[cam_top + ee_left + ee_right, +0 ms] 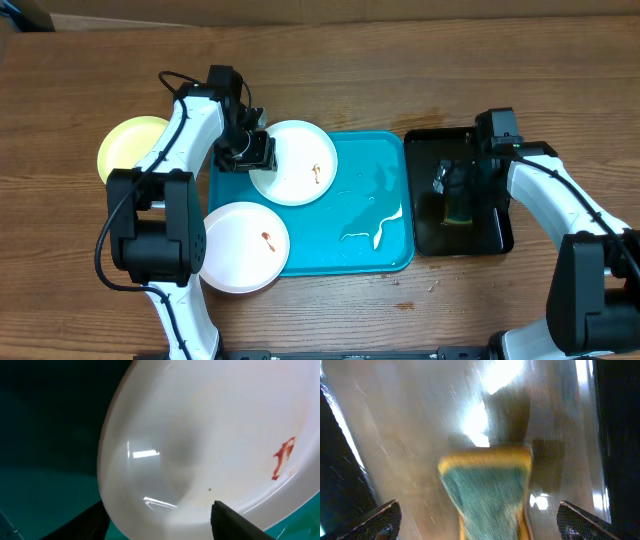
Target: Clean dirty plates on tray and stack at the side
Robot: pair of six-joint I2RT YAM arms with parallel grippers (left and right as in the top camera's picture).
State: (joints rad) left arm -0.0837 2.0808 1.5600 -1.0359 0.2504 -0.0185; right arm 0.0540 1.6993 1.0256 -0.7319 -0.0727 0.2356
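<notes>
- The left gripper (248, 150) sits left of centre in the overhead view. Its jaws stand moderately apart over the left rim of a white plate (295, 162), with nothing pinched between them. Whether the fingertips (235, 522) touch the plate I cannot tell.
- That plate lies in the upper left part of the turquoise tray (375, 165) and bears a red smear (282, 457) right of its middle.
- A second white plate (243, 247), with a small reddish-brown mark, overlaps the tray's lower left corner and reaches out over the table (330, 60).
- The pale yellow plate (128, 148) lies on the table at the left of the frame, apart from the tray and partly behind the left arm (185, 125).
- The right gripper (479, 510) hangs with jaws wide over the black tray (495, 235) at the right. A yellow and green sponge (487, 485) lies between the fingers, clear of both.
- Wet streaks (372, 225) show on the turquoise tray's right half.
</notes>
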